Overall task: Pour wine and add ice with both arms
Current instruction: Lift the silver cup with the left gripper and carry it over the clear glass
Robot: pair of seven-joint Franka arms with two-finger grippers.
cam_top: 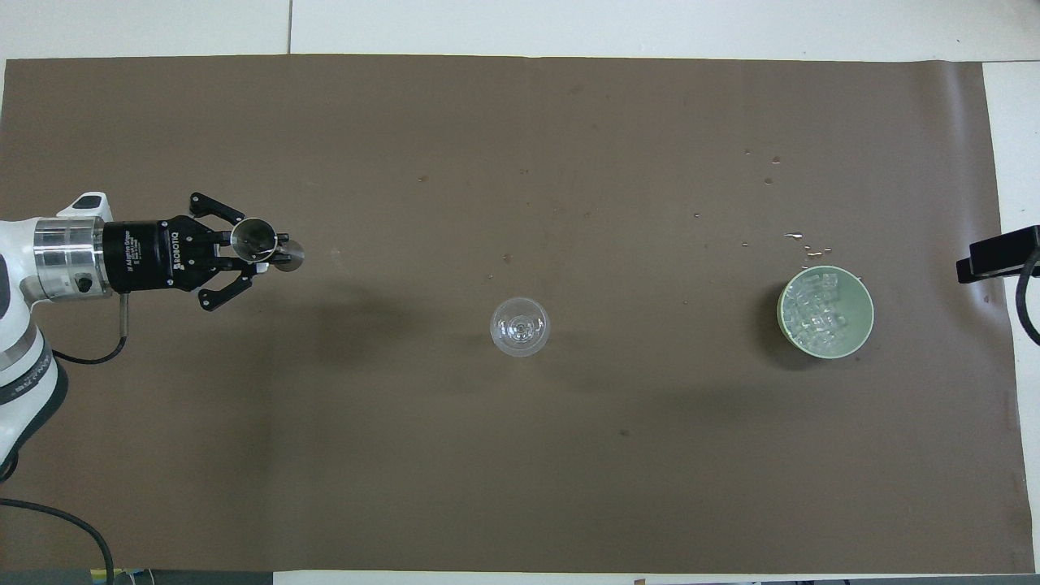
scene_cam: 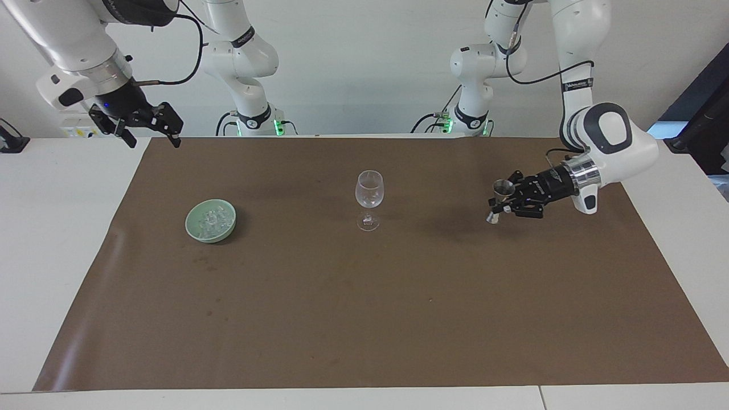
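The ice (scene_cam: 211,220) lies in the green bowl (scene_cam: 196,229) toward the right arm's end. My left gripper (scene_cam: 503,203) clamps a metal jigger (scene_cam: 500,193) above the mat, probably filled; I should carry it level to the wine glass (scene_cam: 369,196). The right gripper (scene_cam: 149,127) waits spread wide, high.

You have the wine glass (scene_cam: 369,199) mid-mat (scene_cam: 364,319). The bowl (scene_cam: 211,220) holding ice (scene_cam: 211,218) sits toward the right arm's end. The jigger (scene_cam: 498,200) hangs over the left arm's end.
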